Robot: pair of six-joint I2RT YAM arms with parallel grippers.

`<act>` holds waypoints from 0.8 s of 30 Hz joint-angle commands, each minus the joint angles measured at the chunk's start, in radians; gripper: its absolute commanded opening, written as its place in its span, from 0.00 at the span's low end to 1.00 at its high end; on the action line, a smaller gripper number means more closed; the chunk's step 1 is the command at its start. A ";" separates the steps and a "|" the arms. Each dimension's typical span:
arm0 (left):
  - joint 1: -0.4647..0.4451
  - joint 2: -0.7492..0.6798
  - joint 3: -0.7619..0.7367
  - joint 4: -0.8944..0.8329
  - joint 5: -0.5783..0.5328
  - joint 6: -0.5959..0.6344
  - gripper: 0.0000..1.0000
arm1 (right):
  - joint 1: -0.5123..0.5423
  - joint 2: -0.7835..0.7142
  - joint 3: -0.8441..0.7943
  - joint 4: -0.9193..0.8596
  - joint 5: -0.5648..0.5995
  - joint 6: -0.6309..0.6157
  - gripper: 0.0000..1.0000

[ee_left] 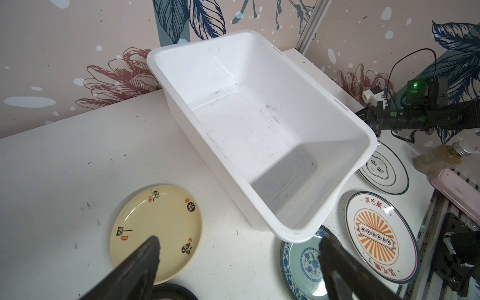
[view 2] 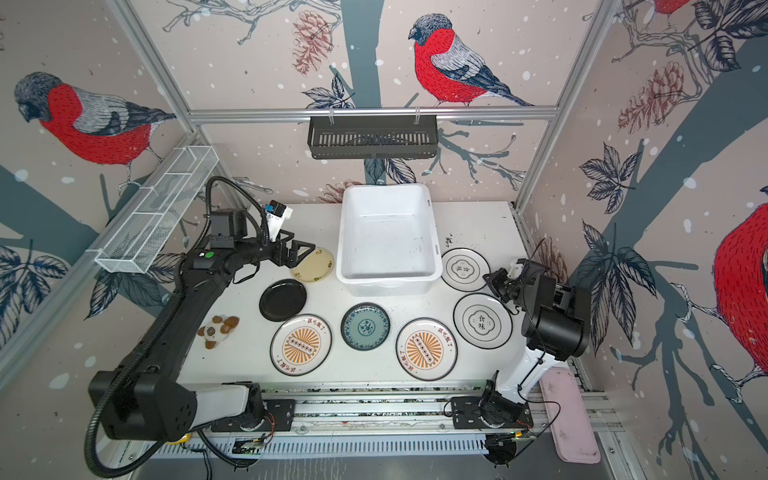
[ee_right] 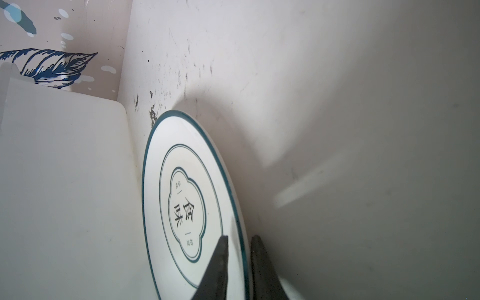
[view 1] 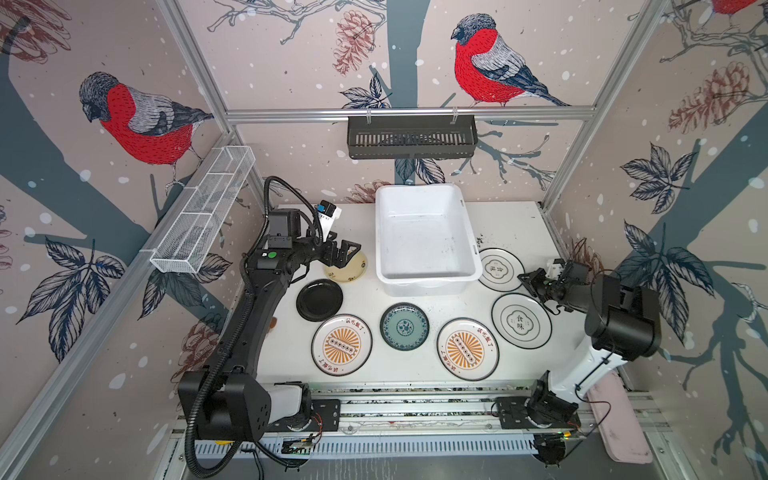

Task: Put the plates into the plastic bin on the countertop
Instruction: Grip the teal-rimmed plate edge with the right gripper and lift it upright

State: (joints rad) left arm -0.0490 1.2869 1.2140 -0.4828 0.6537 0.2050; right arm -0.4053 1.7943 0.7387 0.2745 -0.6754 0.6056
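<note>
Plates [view 2: 365, 326], seven in all, lie flat on the countertop [view 1: 361, 224] around the plastic bin [view 1: 428, 286], which stands at the back middle. Both top views show the whole spread. The pale yellow plate [view 1: 353, 272] and black plate [view 1: 319, 300] lie left of the bin. In front of it runs a row of a sunburst plate [view 1: 341, 345], the teal plate [view 1: 404, 326] and a second sunburst plate [view 1: 467, 349]. To its right lie the nearer quatrefoil plate [view 1: 521, 321] and the farther quatrefoil plate [view 1: 498, 269], the latter just beside the bin's wall.

The right gripper [view 1: 524, 279] sits at the farther quatrefoil plate's outer edge, too small there to read. Only the right wrist view shows its fingers [ee_right: 219, 259] drawn narrow astride that plate's rim, one over the face and one outside. Whether they press on it cannot be told.

The left gripper [view 1: 348, 254] hovers over the pale yellow plate. The left wrist view shows its jaws spread wide, along with the plate's printed characters and the bin's scuffed floor.

A small brown-and-white object [view 2: 216, 330] left of the black plate is plain in a top view; elsewhere the left arm hides most of it.
</note>
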 commanded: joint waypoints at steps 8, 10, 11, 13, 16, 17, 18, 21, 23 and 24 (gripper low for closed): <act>-0.003 -0.004 -0.002 0.021 0.033 -0.013 0.94 | -0.003 0.008 0.012 0.041 -0.011 0.020 0.16; -0.003 -0.004 -0.002 0.022 0.034 -0.015 0.94 | -0.004 0.008 0.011 0.044 -0.015 0.022 0.15; -0.003 -0.003 -0.002 0.021 0.035 -0.015 0.94 | -0.005 0.009 0.010 0.047 -0.016 0.022 0.15; -0.003 -0.003 -0.002 0.024 0.036 -0.017 0.94 | -0.008 0.008 0.009 0.053 -0.023 0.024 0.14; -0.004 -0.002 -0.001 0.026 0.037 -0.019 0.94 | -0.010 0.011 0.008 0.065 -0.036 0.029 0.08; -0.003 -0.003 0.001 0.025 0.037 -0.019 0.94 | -0.010 0.012 0.007 0.069 -0.040 0.032 0.08; -0.003 -0.003 0.001 0.025 0.039 -0.019 0.94 | -0.011 0.014 0.006 0.074 -0.043 0.035 0.08; -0.003 -0.001 0.005 0.026 0.041 -0.021 0.94 | -0.012 0.009 0.005 0.081 -0.050 0.039 0.06; -0.003 -0.003 0.005 0.025 0.041 -0.022 0.94 | -0.014 0.004 0.006 0.083 -0.053 0.040 0.06; -0.003 -0.002 0.005 0.025 0.042 -0.022 0.94 | -0.015 0.000 0.004 0.086 -0.055 0.042 0.06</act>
State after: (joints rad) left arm -0.0490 1.2865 1.2121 -0.4816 0.6636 0.1818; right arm -0.4179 1.8038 0.7437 0.3305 -0.7162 0.6327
